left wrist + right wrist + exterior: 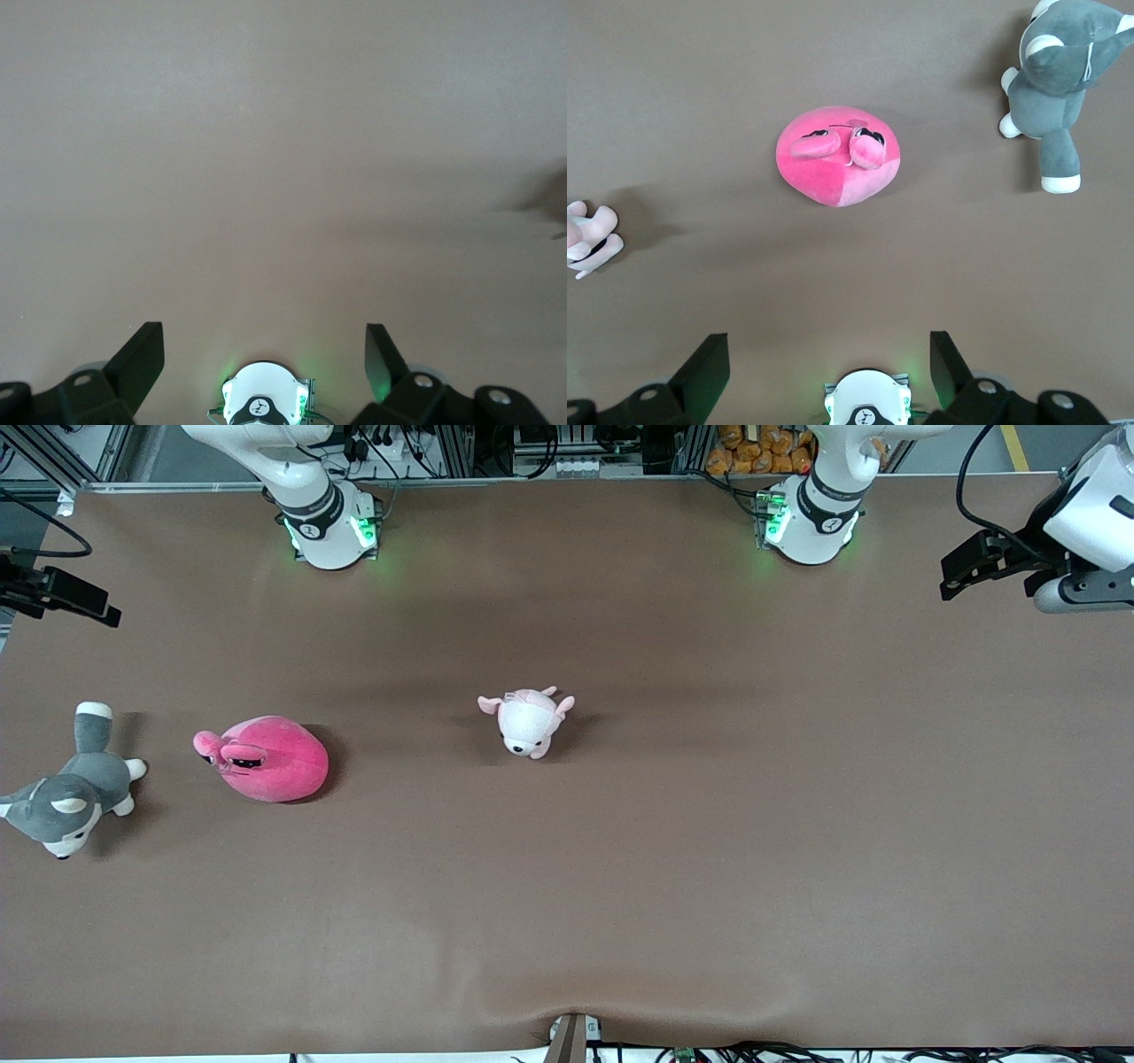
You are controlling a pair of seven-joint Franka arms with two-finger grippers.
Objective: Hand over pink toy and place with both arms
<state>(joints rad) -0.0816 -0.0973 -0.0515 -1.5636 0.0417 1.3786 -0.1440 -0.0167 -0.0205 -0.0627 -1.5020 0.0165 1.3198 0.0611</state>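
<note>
1. Right gripper: up in the air over the right arm's end of the table, fingers spread wide apart, nothing between them. In the front view, shows at the edge as a black piece above the cloth.
2. Left gripper: up in the air over the left arm's end of the table, fingers likewise wide apart and holding nothing. In the front view, black hand sticking out from a white wrist at the edge.
3. Below the right gripper: pink toy lying on the table, touched by neither gripper, toward the right arm's end. Round hot-pink body, two bulging dark eyes on top, a lighter pink patch on one side, seen clearly from the right wrist view.
4. Just beside the pink toy, closer still to the right arm's end: grey and white dog toy lying on its side, apart from the pink toy.
5. Toward the middle of the table: small pale pink and white animal toy, well apart from the pink toy and slightly farther from the front camera.
6. Below the left gripper: only bare brown table surface.
7. Along the top edge of the front view: two white arm bases, right arm's and left arm's, each with green lights glowing.
</note>
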